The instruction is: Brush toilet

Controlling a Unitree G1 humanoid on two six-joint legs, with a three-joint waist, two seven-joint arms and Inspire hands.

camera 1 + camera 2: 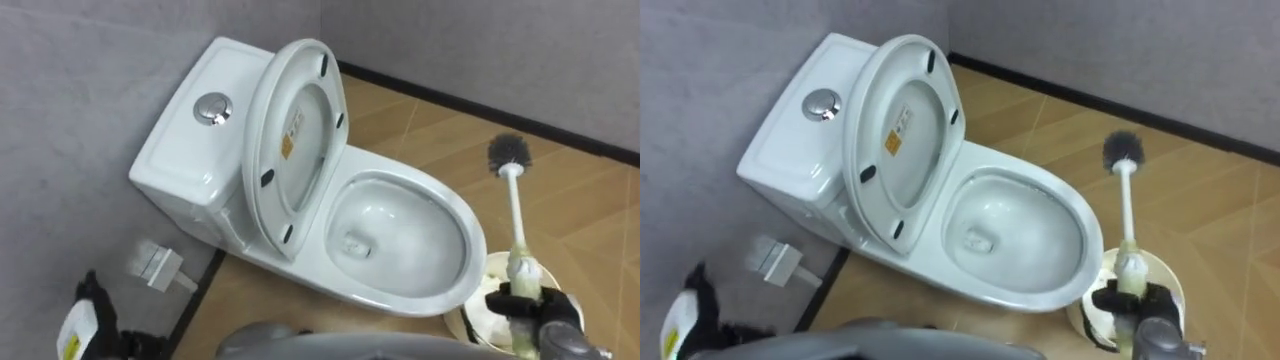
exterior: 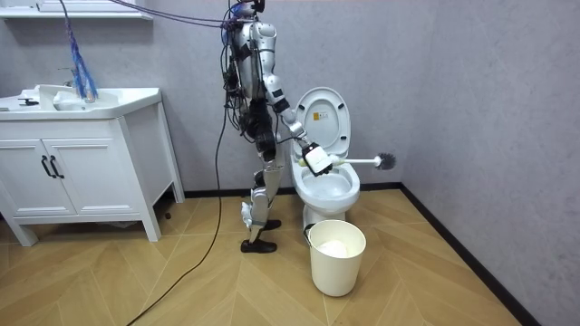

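Right hand (image 1: pixel 532 306), at the lower right of the left eye view, has its dark fingers curled tight round the lower end of the toilet brush (image 1: pixel 516 215). The white handle runs up the frame to a dark bristle head, which hangs over the wooden floor (image 1: pixel 590 210) to the right of the bowl, clear of the rim and touching nothing. In the room view the brush sticks out level toward the room view's right, past the toilet (image 2: pixel 326 177), with the robot standing just beside the toilet on its left.

Nothing blocks the bowl (image 1: pixel 400 240): the seat and lid (image 1: pixel 295 140) are tipped up against the tank (image 1: pixel 185 150), whose chrome flush button (image 1: pixel 213 110) sits in the upper left. A white bucket (image 1: pixel 468 318) stands on the floor right under the holding hand, close by the front of the bowl. A small white fitting (image 1: pixel 158 264) lies by the wall at the lower left. In that corner a dark shape, seemingly the left hand (image 1: pixel 92 296), shows its white back shell with a yellow label (image 1: pixel 70 338); I cannot tell its grip. A white vanity cabinet (image 2: pixel 82 172) stands well apart at the room view's left.
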